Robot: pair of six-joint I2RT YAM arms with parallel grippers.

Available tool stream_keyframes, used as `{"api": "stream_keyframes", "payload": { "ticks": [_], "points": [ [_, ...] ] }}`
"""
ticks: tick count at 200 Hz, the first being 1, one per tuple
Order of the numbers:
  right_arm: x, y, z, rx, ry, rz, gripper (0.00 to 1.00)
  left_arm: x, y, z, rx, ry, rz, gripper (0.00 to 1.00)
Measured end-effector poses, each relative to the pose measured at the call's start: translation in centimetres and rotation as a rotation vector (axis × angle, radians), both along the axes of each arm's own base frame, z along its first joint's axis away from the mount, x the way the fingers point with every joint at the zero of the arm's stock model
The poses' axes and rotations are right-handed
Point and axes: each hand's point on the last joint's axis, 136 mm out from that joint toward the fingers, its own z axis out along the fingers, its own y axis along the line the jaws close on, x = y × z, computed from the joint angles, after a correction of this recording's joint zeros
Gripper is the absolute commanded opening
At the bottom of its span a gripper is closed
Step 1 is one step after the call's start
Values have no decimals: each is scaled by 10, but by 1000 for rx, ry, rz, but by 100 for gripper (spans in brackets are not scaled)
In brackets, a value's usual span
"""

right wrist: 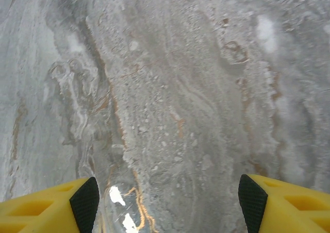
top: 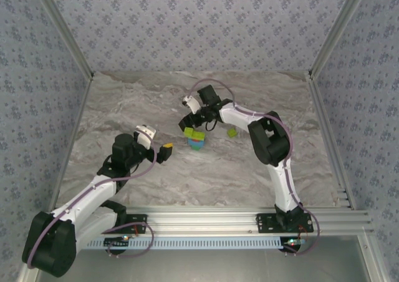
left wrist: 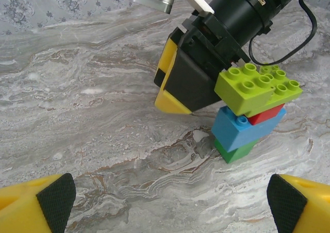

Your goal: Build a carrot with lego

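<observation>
The right gripper (right wrist: pixel 167 197) is seen with its fingers spread and nothing between them but bare table. The left gripper (left wrist: pixel 167 202) is also spread wide and empty.

The carrot (left wrist: pixel 247 119) stands on the marble table (top: pixel 137 101) near its middle, between the two grippers. It is built as a small stack. A dark green brick is at the bottom, a light blue brick sits on it, a red brick follows, and yellow-green bricks form the top. The top layer is wider than the bricks below and overhangs them on the side facing the right gripper. It appears slightly skewed, and whether it is fully pressed down cannot be told.

One finger (left wrist: pixel 185 83) of the right gripper is just beside that overhanging top, touching it or nearly so. The left gripper is held well above the table and near, pointed at the stack from the other side.

The step in hand is judged to be the seating of the yellow-green top. It would be done well if the top were pressed straight down over the studs, not pushed from the side, since the tall, narrow stack could be tipped. The base could be steadied by the left gripper. The right gripper should be drawn clear without the overhang being caught.

One loose yellow-green brick (top: pixel 232 132) is left on the table, near the stack on its right, and is judged to be needed yet.
</observation>
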Motion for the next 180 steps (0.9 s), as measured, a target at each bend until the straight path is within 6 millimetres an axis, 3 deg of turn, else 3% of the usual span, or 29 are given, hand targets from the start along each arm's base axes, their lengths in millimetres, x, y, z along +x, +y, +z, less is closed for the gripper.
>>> {"api": "stream_keyframes", "payload": {
  "ticks": [28, 49, 89, 113, 126, 154, 180],
  "points": [
    [-8, 4, -3, -15, 1, 27, 76, 0, 0, 0, 0, 0, 0, 98],
    [-4, 2, -4, -34, -14, 3, 76, 0, 0, 0, 0, 0, 0, 98],
    [41, -22, 7, -34, -90, -138, 77, 0, 0, 0, 0, 0, 0, 98],
    [73, -53, 22, -39, -161, -249, 78, 0, 0, 0, 0, 0, 0, 97],
    [79, -74, 31, -46, -193, -301, 78, 0, 0, 0, 0, 0, 0, 97],
    [66, -127, 42, -80, -212, -401, 78, 0, 0, 0, 0, 0, 0, 98],
    [35, -162, 26, -145, -180, -453, 78, 0, 0, -1, -1, 5, 0, 98]
  ]
}}
